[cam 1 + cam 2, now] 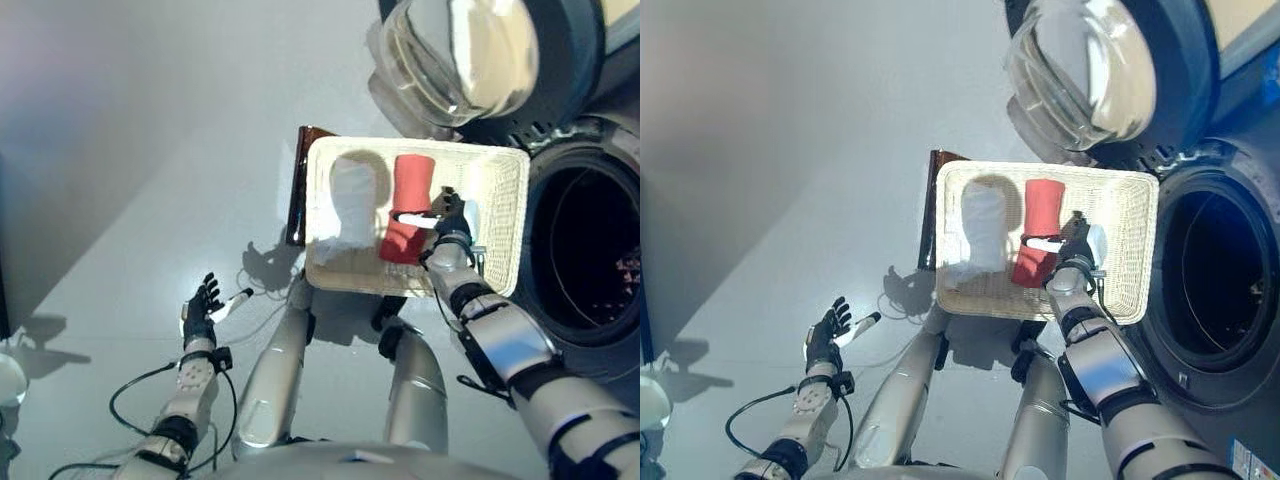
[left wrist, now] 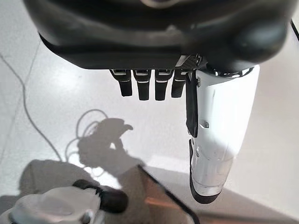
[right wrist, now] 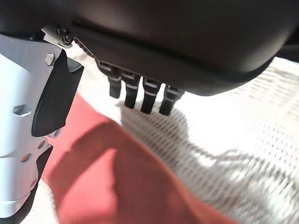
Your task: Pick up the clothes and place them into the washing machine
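The red cloth [image 1: 1037, 232] lies in the white basket [image 1: 1132, 270] beside a white cloth [image 1: 983, 232], near the washing machine [image 1: 1215, 285] side. The right hand [image 1: 1076, 240] hovers over it, fingers spread, holding nothing. It should lower, close round the roll's middle, then lift clear of the rim. The left hand [image 1: 827, 335] hangs open over the floor

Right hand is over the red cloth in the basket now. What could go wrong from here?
The right hand is open above the red cloth, not gripping; closing too shallow may slip off or snag the basket weave. The white cloth lies beside it and could get dragged along. The washing machine door hangs open above the basket, close to the lifting path.
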### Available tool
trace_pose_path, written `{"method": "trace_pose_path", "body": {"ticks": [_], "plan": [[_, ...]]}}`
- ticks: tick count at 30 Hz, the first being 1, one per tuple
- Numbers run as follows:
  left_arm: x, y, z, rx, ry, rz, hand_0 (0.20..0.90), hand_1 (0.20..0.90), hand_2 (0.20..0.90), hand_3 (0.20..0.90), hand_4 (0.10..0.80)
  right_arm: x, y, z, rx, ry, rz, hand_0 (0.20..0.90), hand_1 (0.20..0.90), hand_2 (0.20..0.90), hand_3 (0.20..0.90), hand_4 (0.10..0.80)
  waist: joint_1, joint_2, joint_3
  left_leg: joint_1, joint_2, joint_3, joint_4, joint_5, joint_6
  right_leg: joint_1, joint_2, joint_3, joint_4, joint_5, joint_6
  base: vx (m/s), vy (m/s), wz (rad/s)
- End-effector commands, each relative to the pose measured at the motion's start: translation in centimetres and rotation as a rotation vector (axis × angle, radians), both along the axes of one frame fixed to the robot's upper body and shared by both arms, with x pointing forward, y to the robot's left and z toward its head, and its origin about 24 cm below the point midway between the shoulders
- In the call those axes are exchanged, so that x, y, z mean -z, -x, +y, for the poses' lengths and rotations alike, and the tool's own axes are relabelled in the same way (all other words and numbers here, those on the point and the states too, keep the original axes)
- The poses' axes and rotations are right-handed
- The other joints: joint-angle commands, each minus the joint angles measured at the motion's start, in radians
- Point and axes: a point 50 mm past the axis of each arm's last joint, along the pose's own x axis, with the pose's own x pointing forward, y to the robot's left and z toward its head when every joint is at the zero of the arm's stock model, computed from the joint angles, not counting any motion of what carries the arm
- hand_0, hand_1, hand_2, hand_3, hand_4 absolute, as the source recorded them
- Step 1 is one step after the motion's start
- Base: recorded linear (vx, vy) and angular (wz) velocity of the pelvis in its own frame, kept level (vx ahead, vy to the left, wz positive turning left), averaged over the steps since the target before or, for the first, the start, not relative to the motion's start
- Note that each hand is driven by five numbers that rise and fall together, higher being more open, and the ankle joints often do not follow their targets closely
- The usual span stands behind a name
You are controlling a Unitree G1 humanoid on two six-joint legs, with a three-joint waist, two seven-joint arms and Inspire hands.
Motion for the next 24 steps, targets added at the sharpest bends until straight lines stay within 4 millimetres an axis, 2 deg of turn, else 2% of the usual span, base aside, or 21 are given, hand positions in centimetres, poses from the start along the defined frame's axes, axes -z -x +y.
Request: {"method": "trace_pose_path", "body": {"ticks": [1, 2, 5, 7, 8, 10, 11, 17, 24], "plan": [[-2.1, -0.8, 2.5, -0.058, -0.086, -0.099, 0.900, 0.900, 0.900, 0.900, 0.800, -2.1, -0.3, -2.2, 0.072, 0.172, -0.013, 0.900, 0.900, 0.900, 0.900, 0.800, 0.045, 0.012, 0.022, -0.084, -0.041, 0.068, 0.155, -0.151, -0.029, 0.049, -0.017, 0.055, -0.140, 0.107, 0.008, -0.043, 0.087, 0.27], [-3.1, -1.5, 1.6, -0.027, -0.072, -0.153, 0.900, 0.900, 0.900, 0.900, 0.800, -2.3, -0.2, -2.7, 0.084, 0.252, 0.027, 0.900, 0.900, 0.900, 0.900, 0.800, 0.061, 0.035, 0.034, -0.130, -0.056, 0.066, 0.204, -0.165, -0.022, -0.004, -0.028, 0.054, -0.061, 0.081, 0.005, -0.025, 0.064, 0.19], [-3.3, -1.8, 1.1, -0.018, -0.057, -0.167, 0.900, 0.900, 0.900, 0.900, 0.800, -2.0, 0.2, -3.0, 0.079, 0.313, 0.077, 0.900, 0.900, 0.900, 0.900, 0.800, 0.068, 0.050, 0.038, -0.165, -0.070, 0.062, 0.236, -0.173, -0.017, -0.035, -0.039, 0.059, -0.010, 0.062, 0.003, -0.007, 0.055, 0.23], [-3.6, -2.1, 0.5, 0.000, -0.056, -0.180, 0.900, 0.900, 0.900, 0.900, 0.800, -2.1, 0.1, -3.1, 0.060, 0.370, 0.106, 0.826, 0.826, 0.826, 0.826, 0.747, 0.075, 0.062, 0.039, -0.187, -0.080, 0.060, 0.250, -0.176, -0.015, -0.054, -0.046, 0.056, 0.019, 0.047, -0.001, 0.029, 0.042, 0.39], [-3.6, -2.1, 0.2, 0.007, -0.050, -0.183, 0.900, 0.900, 0.900, 0.900, 0.800, -1.9, 0.2, -3.1, 0.059, 0.365, 0.109, 0.686, 0.686, 0.686, 0.686, 0.647, 0.077, 0.069, 0.040, -0.194, -0.085, 0.058, 0.256, -0.176, -0.015, -0.061, -0.048, 0.059, 0.032, 0.041, -0.002, 0.047, 0.038, 0.35], [-3.2, -2.0, 0.3, 0.004, -0.051, -0.159, 0.900, 0.900, 0.900, 0.900, 0.800, -1.6, 0.2, -2.9, 0.038, 0.373, 0.131, 0.510, 0.510, 0.510, 0.510, 0.522, 0.081, 0.075, 0.040, -0.199, -0.089, 0.056, 0.263, -0.176, -0.013, -0.065, -0.055, 0.061, 0.046, 0.032, -0.004, 0.052, 0.041, 0.28], [-2.9, -1.9, 0.3, 0.001, -0.054, -0.144, 0.900, 0.900, 0.900, 0.900, 0.800, -1.7, 0.2, -2.8, 0.031, 0.384, 0.130, 0.200, 0.200, 0.200, 0.200, 0.300, 0.082, 0.076, 0.040, -0.197, -0.087, 0.056, 0.262, -0.176, -0.013, -0.063, -0.057, 0.061, 0.045, 0.029, -0.004, 0.056, 0.033, 0.11], [-1.5, -1.0, 0.1, 0.004, -0.071, -0.068, 0.900, 0.900, 0.900, 0.900, 0.800, -1.0, 0.3, -2.2, 0.007, 0.423, 0.155, 0.200, 0.200, 0.200, 0.200, 0.300, 0.085, 0.080, 0.037, -0.181, -0.086, 0.061, 0.241, -0.170, -0.012, -0.045, -0.061, 0.062, 0.016, 0.038, -0.003, 0.023, 0.012, -0.03], [-0.9, -0.1, -0.7, 0.043, -0.060, -0.042, 0.900, 0.900, 0.900, 0.900, 0.800, -0.1, 1.3, -3.3, 0.044, 0.414, 0.177, 0.200, 0.200, 0.200, 0.200, 0.300, 0.069, 0.090, 0.030, -0.143, -0.079, 0.071, 0.209, -0.163, -0.012, -0.023, -0.058, 0.071, -0.023, 0.054, 0.000, 0.010, 0.010, -0.07]]}}
